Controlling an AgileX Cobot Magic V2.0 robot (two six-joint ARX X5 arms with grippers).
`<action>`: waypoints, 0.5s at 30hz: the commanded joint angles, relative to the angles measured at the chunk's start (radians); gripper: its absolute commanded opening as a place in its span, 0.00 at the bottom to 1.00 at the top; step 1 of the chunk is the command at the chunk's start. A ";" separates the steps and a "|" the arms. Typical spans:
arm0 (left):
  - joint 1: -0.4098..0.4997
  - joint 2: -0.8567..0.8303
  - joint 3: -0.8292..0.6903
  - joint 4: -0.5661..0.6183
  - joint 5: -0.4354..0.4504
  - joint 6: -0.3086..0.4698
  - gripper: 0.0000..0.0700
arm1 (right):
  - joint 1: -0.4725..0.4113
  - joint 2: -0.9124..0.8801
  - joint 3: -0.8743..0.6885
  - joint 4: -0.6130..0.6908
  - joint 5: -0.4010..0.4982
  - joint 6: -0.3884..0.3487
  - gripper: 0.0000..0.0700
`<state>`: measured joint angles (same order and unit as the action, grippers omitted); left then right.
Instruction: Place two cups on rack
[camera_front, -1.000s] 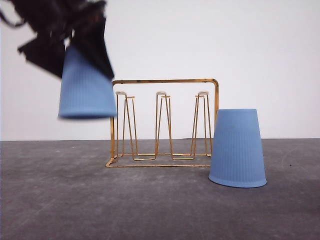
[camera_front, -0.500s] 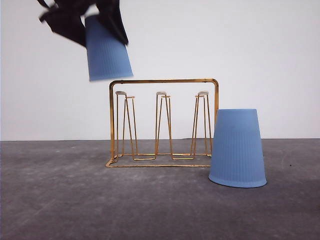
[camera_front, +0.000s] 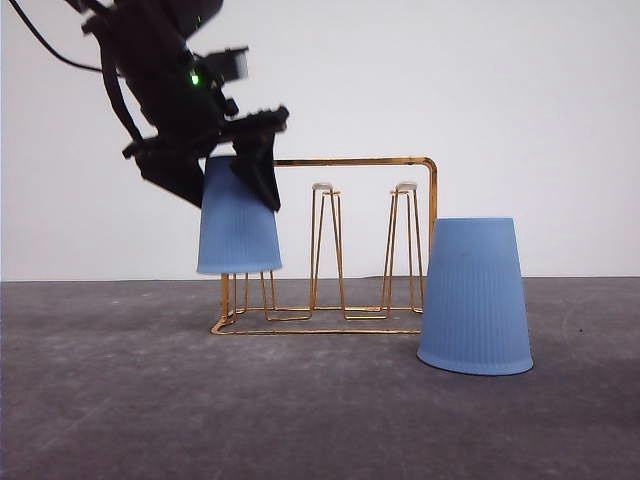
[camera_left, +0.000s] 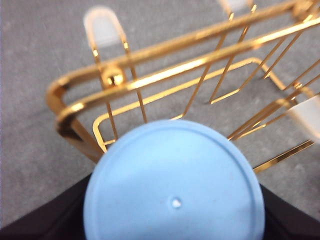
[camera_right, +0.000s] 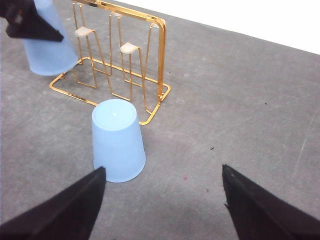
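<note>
Left gripper: your fingers are clamping the upper, closed end of the inverted held cup, leaning in from upper left.
Held cup: it is sitting over the rack's leftmost prong, rim above the base wire.
Right gripper: your jaws are standing wide apart, gripping nothing.
Second cup: it is resting upside down just beside the rack's right end.
Table: you are working over dark grey matte surface.
Wall: plain white.

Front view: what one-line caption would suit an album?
Left gripper lowers an upturned light blue ribbed plastic cup onto the gold wire rack; a second cup waits alongside.
</note>
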<state>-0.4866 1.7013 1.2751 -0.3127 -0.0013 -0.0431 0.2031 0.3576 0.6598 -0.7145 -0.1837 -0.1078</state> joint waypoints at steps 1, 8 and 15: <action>-0.006 0.014 0.021 0.004 0.004 -0.006 0.78 | 0.004 0.002 0.009 0.011 0.001 0.000 0.67; -0.002 0.002 0.164 -0.307 0.081 -0.038 0.77 | 0.004 0.002 0.009 0.011 0.001 0.003 0.67; -0.001 -0.053 0.289 -0.579 0.164 -0.027 0.55 | 0.004 0.002 0.009 0.009 -0.019 0.034 0.67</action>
<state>-0.4828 1.6471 1.5477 -0.8811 0.1447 -0.0718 0.2030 0.3577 0.6598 -0.7143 -0.1946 -0.0949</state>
